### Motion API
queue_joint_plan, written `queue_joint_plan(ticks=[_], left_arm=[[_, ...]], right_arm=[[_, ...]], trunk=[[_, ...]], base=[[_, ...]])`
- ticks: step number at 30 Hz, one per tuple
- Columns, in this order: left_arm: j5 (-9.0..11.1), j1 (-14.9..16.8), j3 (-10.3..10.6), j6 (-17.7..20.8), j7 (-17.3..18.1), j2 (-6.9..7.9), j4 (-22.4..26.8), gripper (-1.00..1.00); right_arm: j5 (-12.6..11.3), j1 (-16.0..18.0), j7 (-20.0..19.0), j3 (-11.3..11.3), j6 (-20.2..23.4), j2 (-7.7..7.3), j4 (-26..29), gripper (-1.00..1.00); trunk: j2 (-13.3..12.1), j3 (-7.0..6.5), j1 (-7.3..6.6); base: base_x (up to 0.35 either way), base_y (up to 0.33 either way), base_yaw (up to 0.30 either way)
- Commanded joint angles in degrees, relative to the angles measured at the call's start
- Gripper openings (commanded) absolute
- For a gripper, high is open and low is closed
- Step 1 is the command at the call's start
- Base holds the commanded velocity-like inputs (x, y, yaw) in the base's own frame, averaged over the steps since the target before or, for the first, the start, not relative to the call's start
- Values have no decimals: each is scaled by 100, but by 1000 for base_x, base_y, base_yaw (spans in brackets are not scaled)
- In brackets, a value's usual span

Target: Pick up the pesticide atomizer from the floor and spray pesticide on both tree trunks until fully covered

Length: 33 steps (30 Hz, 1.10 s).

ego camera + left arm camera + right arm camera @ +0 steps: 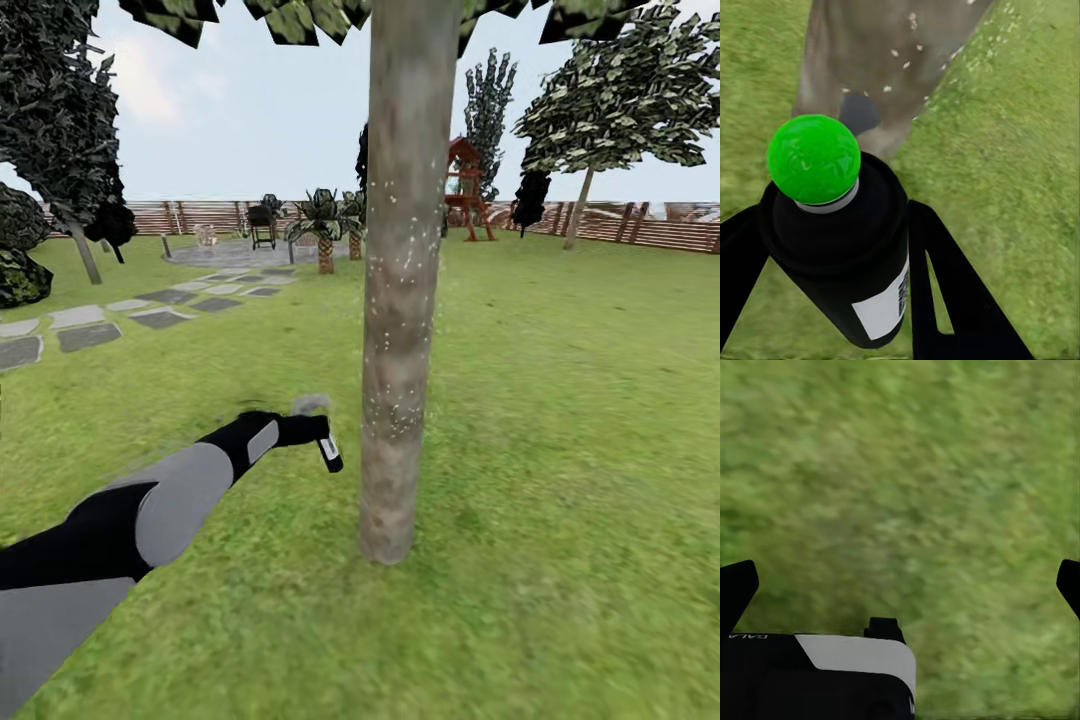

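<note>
Head view: my left gripper [318,432], centre-left, clamps the pesticide atomizer [329,452] beside the speckled tree trunk [400,300]; drifting could miss bare patches. Left wrist: bottle gripped firmly. Right wrist: my right gripper [900,581] spread, empty over lawn [907,472].

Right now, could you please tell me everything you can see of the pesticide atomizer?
The pesticide atomizer is a small black bottle with a white label on its side, and the left wrist view shows a glossy green ball at one end. The left gripper is shut on it, a finger on each side, holding it above the lawn beside the near tree trunk, which carries white specks.
</note>
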State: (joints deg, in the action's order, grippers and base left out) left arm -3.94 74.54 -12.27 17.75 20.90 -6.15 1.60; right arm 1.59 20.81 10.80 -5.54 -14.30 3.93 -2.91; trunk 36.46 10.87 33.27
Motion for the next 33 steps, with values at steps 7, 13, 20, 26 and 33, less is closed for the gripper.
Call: queue_joint_plan(ticks=[7, 13, 20, 26, 33], left_arm=[[-21, -1529, -92, -1026, 14, -10, 20, -100], [-30, -1734, -92, -1105, 6, 4, 24, -100], [-44, -1843, -84, -1116, -6, 5, 30, -100], [-46, -2084, -76, -1093, -9, 94, 39, -100], [-35, -2118, -72, -1086, 20, 527, 38, -100]], right_arm=[[22, 11, 42, -44, -43, -3, -26, 100], [18, 11, 53, -51, -54, -51, -18, 100], [18, 11, 66, -53, -64, -296, -14, 100], [-5, 131, 33, -35, 531, -1279, 1703, 100], [-31, 1496, -271, -27, 1261, -1856, 2681, 100]], trunk=[[9, 8, -2], [9, 8, -2], [9, 8, -2], [9, 8, -2], [9, 8, -2]], base=[[-336, 0, 0], [-345, 0, 0], [-341, 0, 0], [-91, 0, 0], [-4, 0, 0]])
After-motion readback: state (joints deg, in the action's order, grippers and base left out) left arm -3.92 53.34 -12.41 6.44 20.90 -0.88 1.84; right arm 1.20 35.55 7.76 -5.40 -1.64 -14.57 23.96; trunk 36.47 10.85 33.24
